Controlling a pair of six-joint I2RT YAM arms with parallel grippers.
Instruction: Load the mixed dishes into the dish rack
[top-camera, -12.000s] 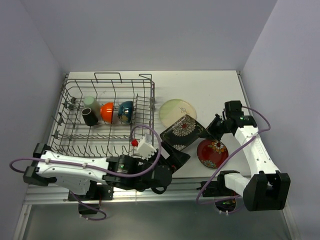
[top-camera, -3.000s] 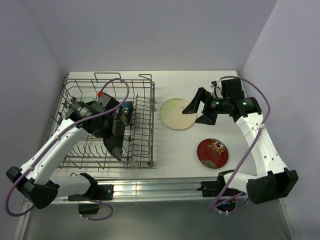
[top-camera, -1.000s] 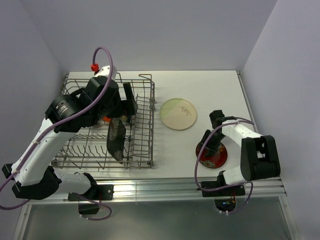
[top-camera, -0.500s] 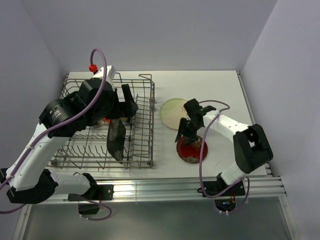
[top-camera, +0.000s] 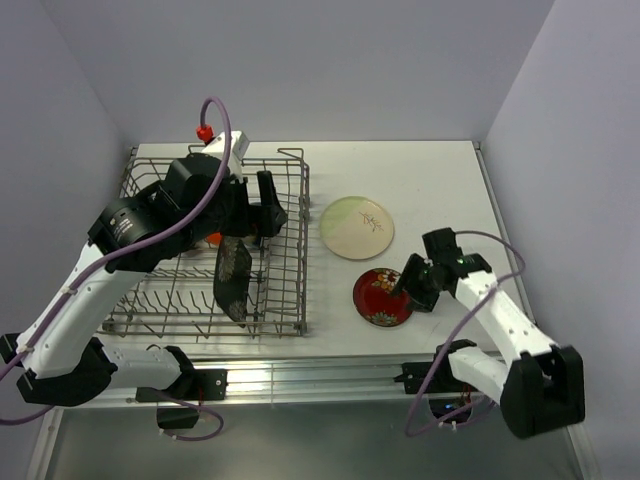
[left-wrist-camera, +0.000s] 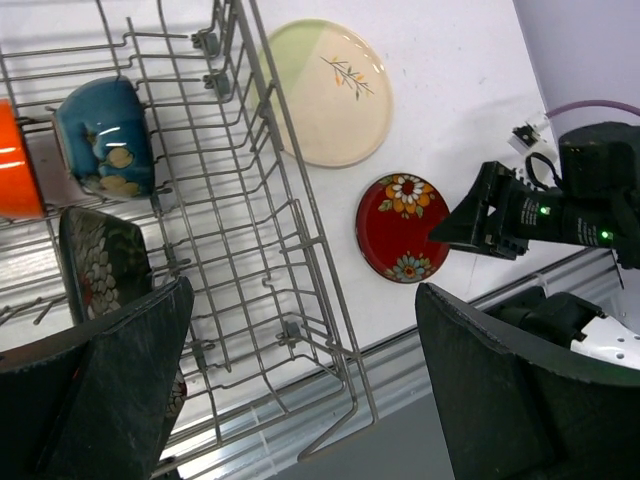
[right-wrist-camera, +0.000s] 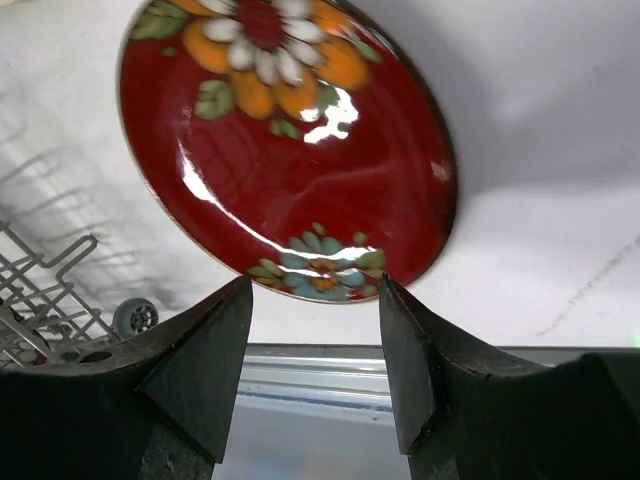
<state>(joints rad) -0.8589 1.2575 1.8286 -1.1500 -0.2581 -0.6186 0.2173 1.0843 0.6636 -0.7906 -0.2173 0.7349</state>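
Observation:
The red floral plate (top-camera: 382, 297) (right-wrist-camera: 285, 140) lies flat on the table, right of the dish rack (top-camera: 292, 250) (left-wrist-camera: 300, 230). My right gripper (top-camera: 408, 284) (right-wrist-camera: 313, 300) is open at the plate's right edge, and the rim sits just ahead of its fingertips, not between them. The pale green-cream plate (top-camera: 357, 227) (left-wrist-camera: 325, 90) lies farther back. A black square floral plate (top-camera: 232, 280) (left-wrist-camera: 100, 265) stands on edge in the rack. A dark blue bowl (left-wrist-camera: 100, 150) and an orange bowl (left-wrist-camera: 15, 165) sit behind it. My left gripper (top-camera: 265, 215) (left-wrist-camera: 300, 400) hangs wide open above the rack, holding nothing.
The table's metal front rail (top-camera: 330, 375) runs just near of the red plate and the rack. Purple walls close in the table at the back and on both sides. The left arm's purple cable (top-camera: 215, 125) loops above the rack.
The right gripper slid the red plate left toward the rack, then drew back to its right edge with jaws widening. The left arm swung up over the rack.

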